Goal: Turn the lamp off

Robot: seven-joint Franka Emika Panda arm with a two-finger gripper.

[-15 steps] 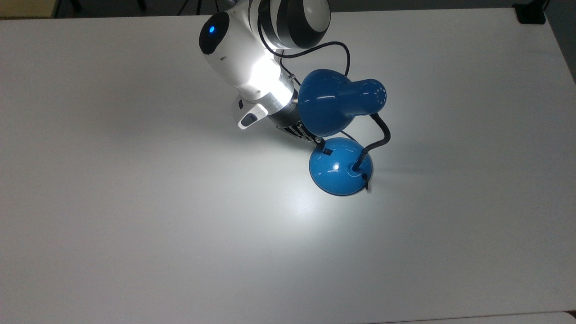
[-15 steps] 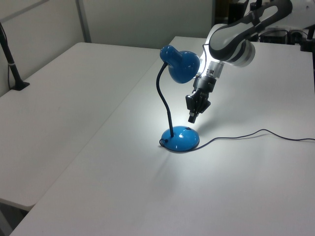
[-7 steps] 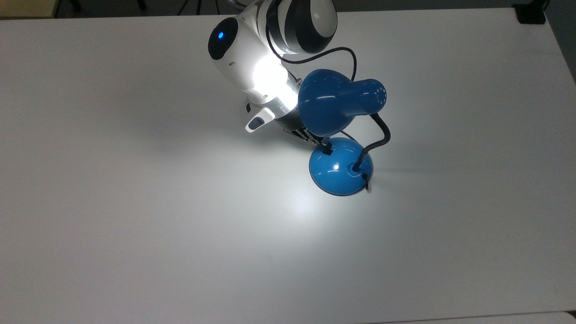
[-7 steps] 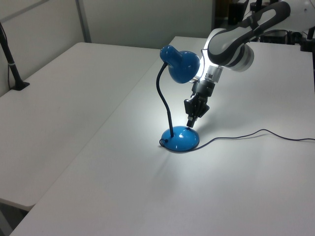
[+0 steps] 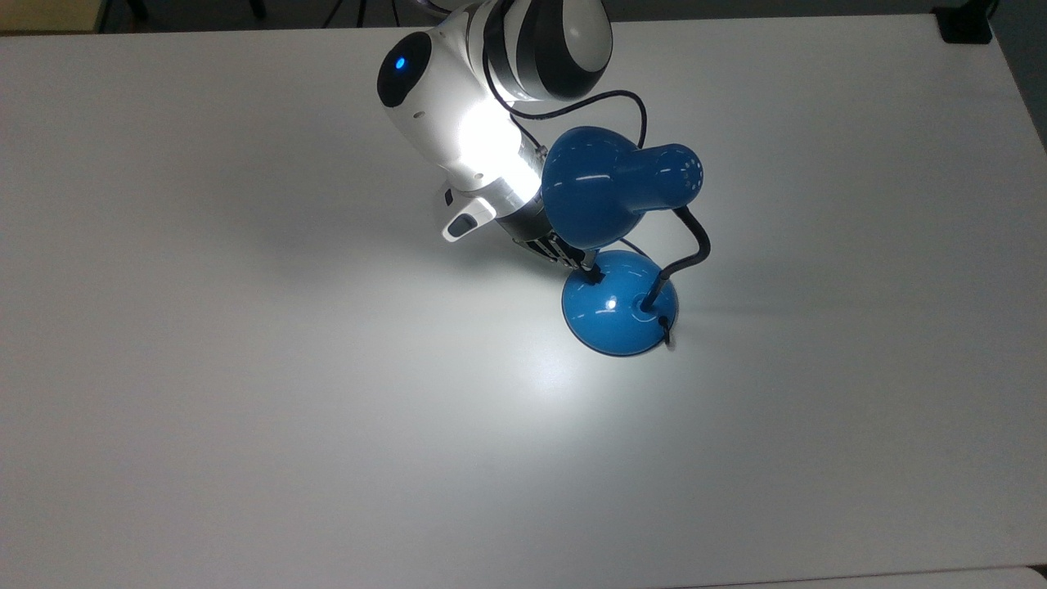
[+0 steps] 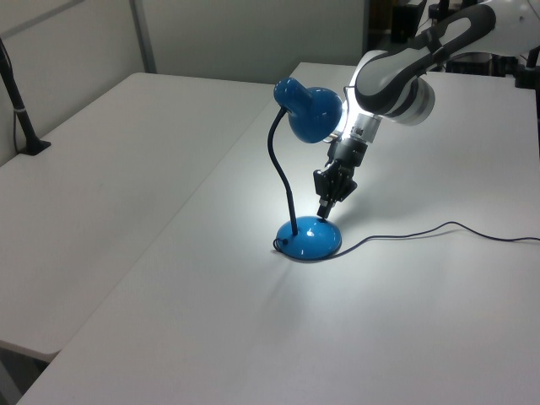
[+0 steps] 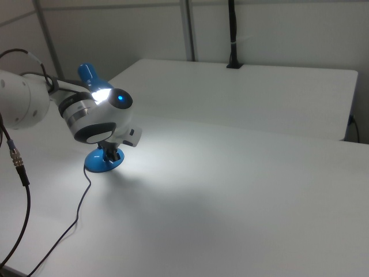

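The blue lamp stands lit on the white table (image 5: 245, 368), casting a bright patch. Its bell shade (image 5: 585, 196) hangs over the arm's wrist, and its black neck (image 5: 695, 241) curves down to the domed base (image 5: 622, 315). My gripper (image 5: 590, 274) points down with its fingers together, the tip touching the small black switch on the base's upper left in the top view. In the left view the gripper (image 6: 323, 213) meets the top of the base (image 6: 308, 240) under the shade (image 6: 312, 114). In the right view the arm hides most of the lamp; the base (image 7: 101, 164) shows.
The lamp's black cord (image 6: 422, 234) trails across the table toward the left view's right. A black clamped post (image 6: 21, 118) stands at the far table edge. A dark block (image 5: 965, 24) sits at the top view's upper right corner. A cable (image 7: 17, 167) hangs from the arm.
The gripper has come down and toward the base, from hovering just above it to touching the switch. The lamp has not moved and stays lit.
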